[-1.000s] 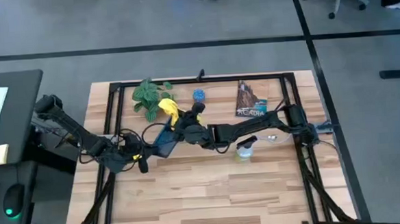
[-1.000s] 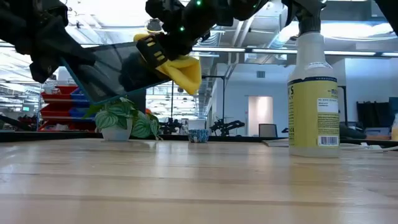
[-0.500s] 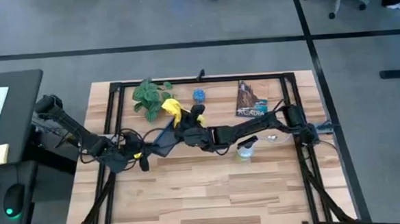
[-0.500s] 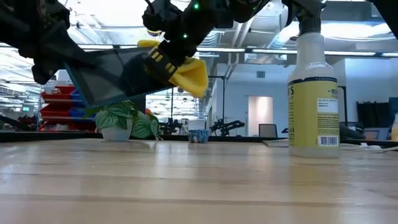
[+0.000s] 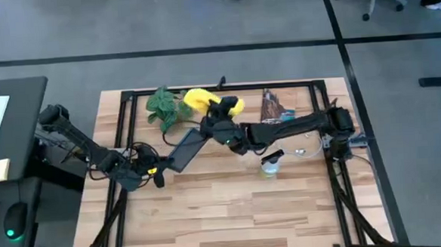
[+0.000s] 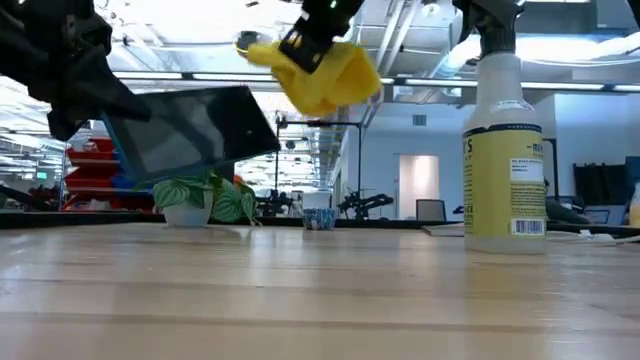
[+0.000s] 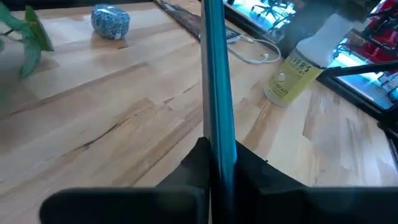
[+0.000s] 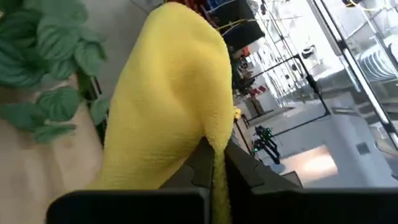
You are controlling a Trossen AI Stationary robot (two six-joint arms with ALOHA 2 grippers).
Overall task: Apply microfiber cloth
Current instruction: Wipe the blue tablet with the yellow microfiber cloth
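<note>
Two arms were at work above the wooden bench (image 5: 232,206). The left gripper (image 5: 162,169) sat toward 9 o'clock of bench centre, its fingers (image 7: 199,165) closed on the lower edge of the tablet (image 5: 187,147). The tablet was held clear of the bench surface, tilted, with its dark screen visible in the low view.

The right gripper (image 5: 219,117) was positioned toward 12 o'clock of bench centre, just beyond the tablet's upper end. Its fingers (image 8: 208,165) were clamped on the microfiber cloth (image 5: 198,99), which bunched and draped from the gripper in the air. In the low view the cloth (image 6: 320,75) hung higher than the tablet (image 6: 190,130) and apart from it, to the 2 o'clock side of the screen.

Other items on the bench: a potted plant (image 5: 164,107) at 11 o'clock, next to the cloth in the high view; a spray bottle (image 5: 270,165) near 3 o'clock of centre; a booklet (image 5: 276,109) at 1 o'clock; a small blue object (image 7: 111,20) near the far edge.
</note>
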